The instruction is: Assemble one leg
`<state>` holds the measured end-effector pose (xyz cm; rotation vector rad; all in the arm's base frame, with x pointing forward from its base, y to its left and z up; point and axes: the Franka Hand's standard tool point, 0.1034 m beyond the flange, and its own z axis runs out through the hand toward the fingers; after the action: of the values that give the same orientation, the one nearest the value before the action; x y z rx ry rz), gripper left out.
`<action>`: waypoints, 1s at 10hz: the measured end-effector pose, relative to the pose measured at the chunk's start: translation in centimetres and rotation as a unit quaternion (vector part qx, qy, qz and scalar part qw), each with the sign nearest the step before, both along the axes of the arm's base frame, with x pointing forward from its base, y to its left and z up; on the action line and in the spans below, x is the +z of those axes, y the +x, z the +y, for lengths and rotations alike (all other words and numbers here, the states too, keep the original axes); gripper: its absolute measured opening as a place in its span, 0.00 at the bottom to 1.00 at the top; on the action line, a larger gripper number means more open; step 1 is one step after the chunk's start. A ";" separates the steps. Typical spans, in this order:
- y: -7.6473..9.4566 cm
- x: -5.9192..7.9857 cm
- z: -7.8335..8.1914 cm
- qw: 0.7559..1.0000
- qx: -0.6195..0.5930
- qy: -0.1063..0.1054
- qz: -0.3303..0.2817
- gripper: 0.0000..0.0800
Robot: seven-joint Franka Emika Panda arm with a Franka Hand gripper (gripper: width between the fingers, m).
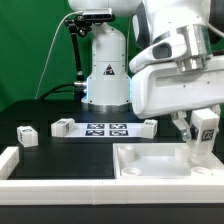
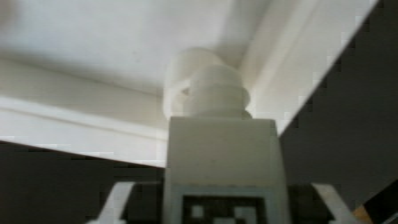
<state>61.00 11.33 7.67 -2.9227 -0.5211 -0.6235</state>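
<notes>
Smooth matt white plastic leg (image 1: 200,148); panel (image 1: 150,170) same plastic w/ slight sheen; table (image 1: 60,150) blk, matt.

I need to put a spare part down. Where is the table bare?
Bare table lies between the marker board and the front rail, beside the panel on the exterior view's left. Crowded: loose legs flanking the board, and over the panel where the tool holds a leg.
</notes>
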 end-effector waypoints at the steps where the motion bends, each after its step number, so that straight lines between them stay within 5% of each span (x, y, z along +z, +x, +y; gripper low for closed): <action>1: 0.1 -0.2 -0.2 1.000 -0.001 0.000 0.001 0.36; 10: 0.8 -1.1 0.5 0.999 0.000 0.003 -0.051 0.36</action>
<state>61.79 11.80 6.61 -2.8964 -0.5281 -0.7747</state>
